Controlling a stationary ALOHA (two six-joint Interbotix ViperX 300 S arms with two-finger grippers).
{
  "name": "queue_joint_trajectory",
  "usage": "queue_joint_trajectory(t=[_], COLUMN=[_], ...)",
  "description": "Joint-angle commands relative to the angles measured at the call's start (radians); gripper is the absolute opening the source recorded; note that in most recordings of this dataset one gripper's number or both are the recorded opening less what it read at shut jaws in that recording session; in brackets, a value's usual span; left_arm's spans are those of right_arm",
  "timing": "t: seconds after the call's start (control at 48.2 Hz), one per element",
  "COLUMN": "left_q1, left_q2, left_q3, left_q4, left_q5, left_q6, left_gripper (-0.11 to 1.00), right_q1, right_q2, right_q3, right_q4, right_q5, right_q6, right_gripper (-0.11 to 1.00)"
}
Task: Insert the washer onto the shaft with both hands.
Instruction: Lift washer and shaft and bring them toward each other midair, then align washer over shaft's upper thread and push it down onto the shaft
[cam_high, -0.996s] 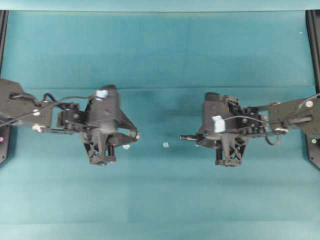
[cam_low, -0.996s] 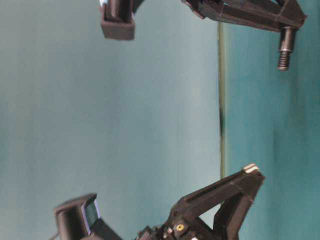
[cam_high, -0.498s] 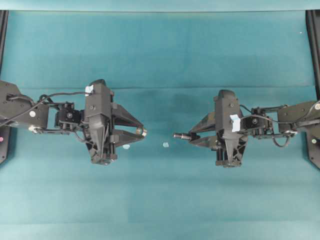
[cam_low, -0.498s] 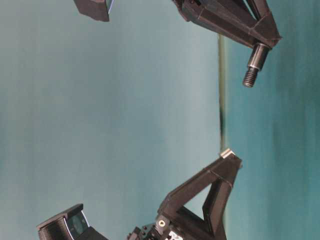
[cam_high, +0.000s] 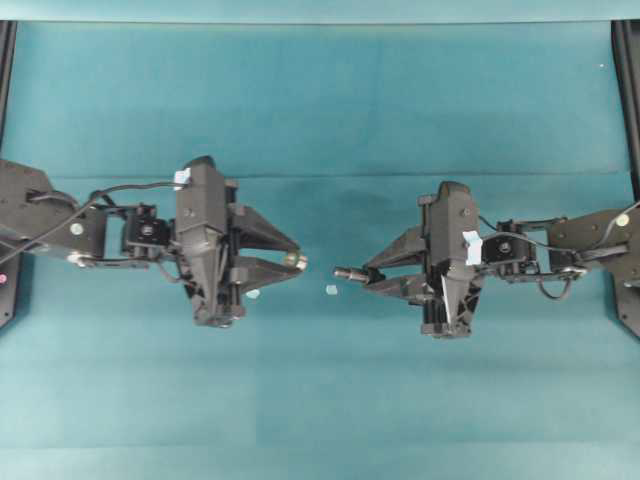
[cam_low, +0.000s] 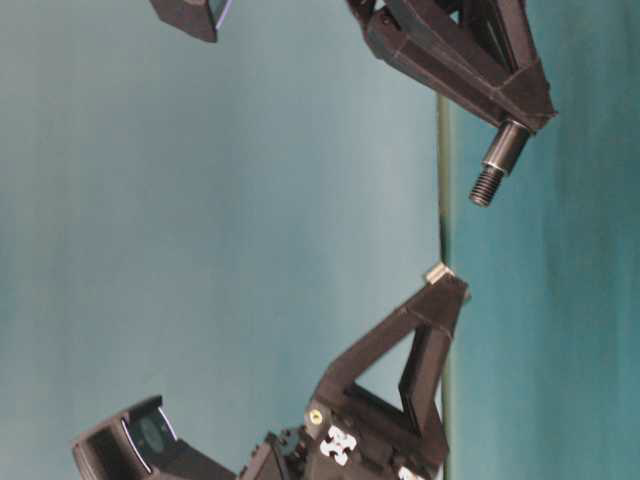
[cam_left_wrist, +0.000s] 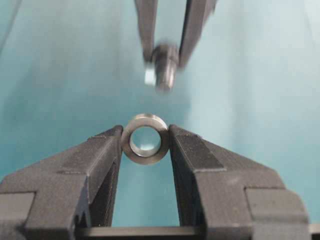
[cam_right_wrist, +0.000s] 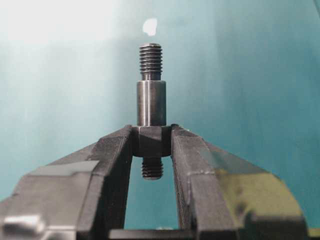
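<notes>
Washer (cam_left_wrist: 146, 139) sits pinched between the fingertips of the left gripper (cam_left_wrist: 146, 142), its bore facing outward toward the opposing arm. The right gripper (cam_right_wrist: 151, 141) is clamped on the thick middle section of the shaft (cam_right_wrist: 151, 102), with a threaded end projecting beyond the fingertips and a shorter threaded stub behind them.

Change over the last second: in the overhead view both grippers have moved inward and levelled out, so the gap between washer (cam_high: 296, 260) and shaft tip (cam_high: 341, 272) has narrowed. The 2 parts remain apart. A small pale bit (cam_high: 331, 290) lies on the teal table (cam_high: 320, 100) below the gap and is not involved.

Orientation: the shaft's long axis runs nearly along the line joining the 2 grippers, threaded tip toward the washer. In the table-level view the shaft (cam_low: 494, 162) appears tilted relative to the washer (cam_low: 437, 273), so the axes do not look coaxial yet.

Judgement: this is the approach-and-align step. Further centring is probably required before insertion.
</notes>
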Motion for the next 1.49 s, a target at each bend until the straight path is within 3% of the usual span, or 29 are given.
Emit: queue_joint_trajectory(t=[0.0, 1.473], left_q1=[0.002, -0.026], left_q2=[0.002, 0.058], left_q3=[-0.031, -0.081], left_q4=[0.002, 0.003], left_q5=[-0.023, -0.037], left_q6=[-0.002, -0.018], left_gripper=[0.36, 0.36], right_q1=[0.003, -0.005], right_q2=[0.003, 0.008], right_q3=[-0.006, -0.012], right_q4=[0.003, 0.006], right_q5=[-0.032, -0.121], right_q6=[0.014, 0.018], right_gripper=[0.00, 0.00])
